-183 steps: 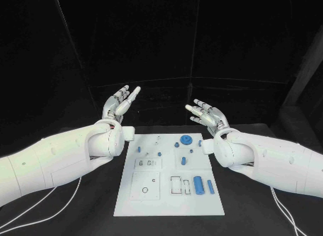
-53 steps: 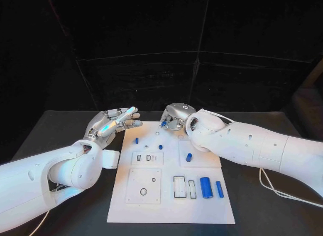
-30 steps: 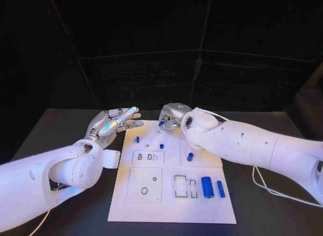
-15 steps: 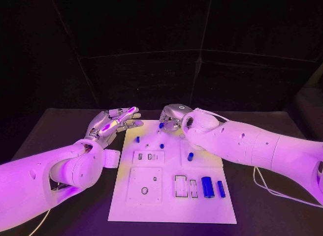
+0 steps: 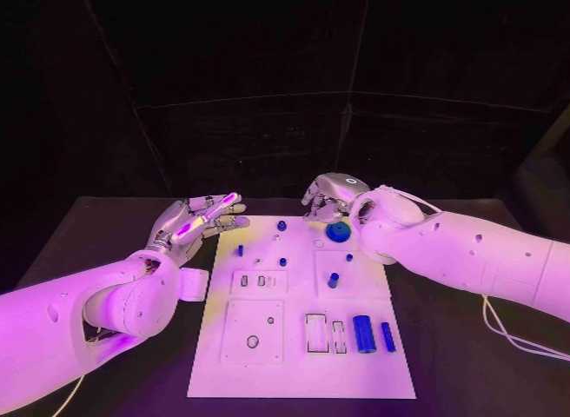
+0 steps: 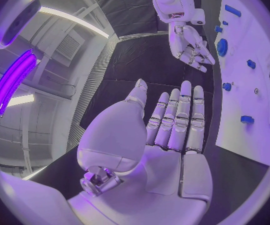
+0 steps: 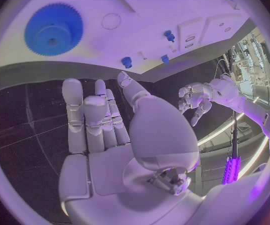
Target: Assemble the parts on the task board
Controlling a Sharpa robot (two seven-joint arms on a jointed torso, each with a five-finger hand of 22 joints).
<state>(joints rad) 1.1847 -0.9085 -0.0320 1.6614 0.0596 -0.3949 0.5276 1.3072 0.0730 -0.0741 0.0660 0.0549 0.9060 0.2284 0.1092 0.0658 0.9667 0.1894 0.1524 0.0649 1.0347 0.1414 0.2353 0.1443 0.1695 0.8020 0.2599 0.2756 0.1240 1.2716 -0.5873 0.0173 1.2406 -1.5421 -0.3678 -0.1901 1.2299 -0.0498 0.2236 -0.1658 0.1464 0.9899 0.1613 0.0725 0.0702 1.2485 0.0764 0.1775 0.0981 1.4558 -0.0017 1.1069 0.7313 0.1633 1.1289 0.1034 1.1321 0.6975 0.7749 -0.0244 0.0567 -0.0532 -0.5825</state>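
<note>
STEP: picking first part | right hand point(image 5: 332, 196) above task board point(image 5: 294, 347) far edge, fingers partly closed, empty | left hand point(image 5: 195, 221) open beside board | blue gear point(image 5: 338, 231) just below right hand | NEXT: lower, grasp gear

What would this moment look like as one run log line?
left hand: open, beside task board | right hand: partly closed, over board's far edge | blue gear: on board, unheld

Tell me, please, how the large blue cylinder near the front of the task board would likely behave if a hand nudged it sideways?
The large blue cylinder lies on its side on the task board, so it would probably roll rather than slide. It looks solid and stiff, unlikely to bend. Its smooth round surface may be slippery between metal fingers.
</note>
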